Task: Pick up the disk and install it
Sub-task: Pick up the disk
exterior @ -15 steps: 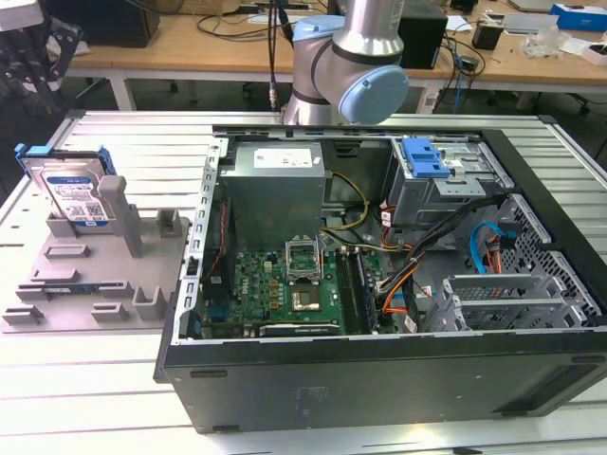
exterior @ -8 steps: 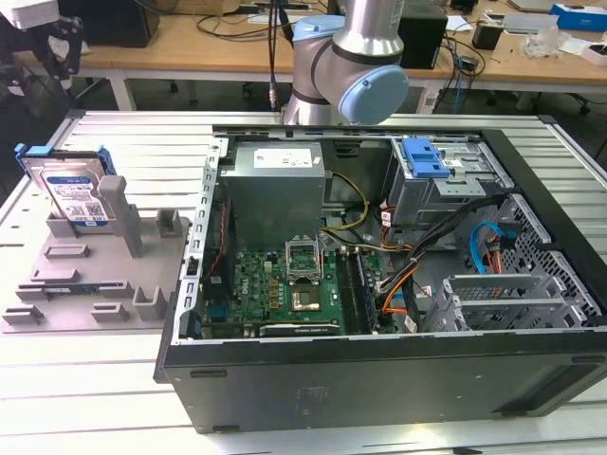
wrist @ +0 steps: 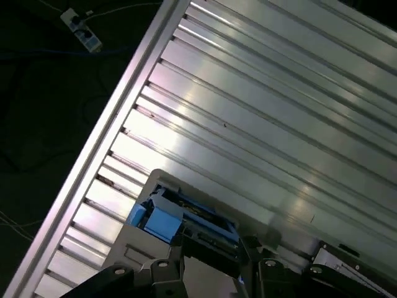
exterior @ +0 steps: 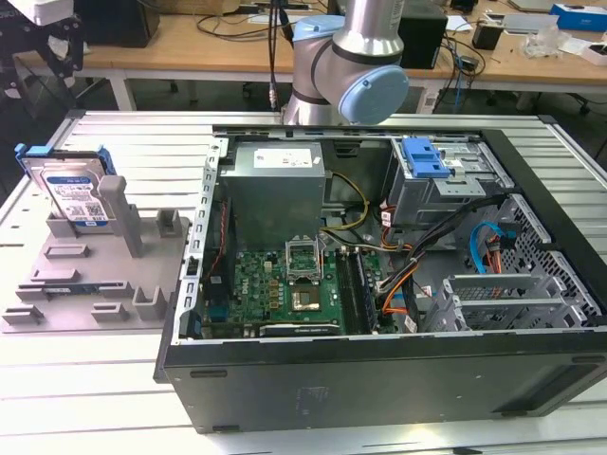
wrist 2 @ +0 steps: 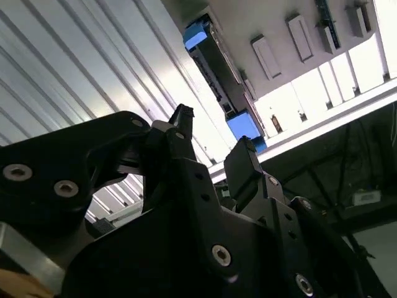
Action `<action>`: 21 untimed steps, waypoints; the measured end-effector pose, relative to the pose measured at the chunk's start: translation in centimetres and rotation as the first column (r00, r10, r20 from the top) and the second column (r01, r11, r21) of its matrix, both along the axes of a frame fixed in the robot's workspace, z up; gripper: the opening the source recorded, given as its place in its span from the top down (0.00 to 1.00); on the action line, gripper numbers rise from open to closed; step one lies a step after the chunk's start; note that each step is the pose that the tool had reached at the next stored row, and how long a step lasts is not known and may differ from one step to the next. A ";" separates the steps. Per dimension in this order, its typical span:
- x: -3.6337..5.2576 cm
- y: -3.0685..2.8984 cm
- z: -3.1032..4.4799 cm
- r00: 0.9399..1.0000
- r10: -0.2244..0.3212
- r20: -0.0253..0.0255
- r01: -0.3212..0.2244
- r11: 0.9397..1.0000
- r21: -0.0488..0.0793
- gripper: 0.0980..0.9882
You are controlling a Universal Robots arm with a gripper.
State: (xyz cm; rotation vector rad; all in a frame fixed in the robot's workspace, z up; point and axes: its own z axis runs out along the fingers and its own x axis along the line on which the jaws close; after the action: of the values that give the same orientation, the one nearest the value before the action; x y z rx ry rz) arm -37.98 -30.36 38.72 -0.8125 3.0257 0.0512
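The disk [exterior: 72, 190], a silver drive with a white-and-blue label and a blue frame, stands leaning in the grey holder block [exterior: 90, 275] at the exterior view's left. In the second wrist view the disk [wrist 2: 214, 65] is seen edge-on, some way beyond the gripper [wrist 2: 214, 139], whose two black fingers stand apart with nothing between them. In the first wrist view the disk [wrist: 180, 220] sits just past the gripper [wrist: 220, 270]. The gripper is open and clear of the disk.
An open computer case [exterior: 379, 379] lies on the ribbed aluminium table [exterior: 123, 133], with a motherboard [exterior: 285, 289], cables and a drive bay with a blue clip [exterior: 424, 156]. The arm's base [exterior: 351, 57] rises behind the case. The table edge [wrist: 105, 143] runs close to the holder.
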 end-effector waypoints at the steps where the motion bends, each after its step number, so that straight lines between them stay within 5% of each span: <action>1: 0.00 0.00 -0.01 0.999 0.034 0.000 -0.034 0.999 0.000 0.57; 7: 0.00 0.00 -0.15 0.985 0.175 0.000 -0.175 0.985 0.000 0.57; 10: 0.00 0.00 -0.19 0.972 0.236 0.000 -0.236 0.972 0.000 0.57; 13: 0.00 0.00 -0.23 0.952 0.307 0.000 -0.307 0.952 0.000 0.57; 21: 0.00 0.00 -0.39 0.853 0.523 0.000 -0.523 0.853 0.000 0.57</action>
State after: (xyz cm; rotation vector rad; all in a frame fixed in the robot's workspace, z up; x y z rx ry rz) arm -37.98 -30.36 38.33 -1.6082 2.6991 0.0530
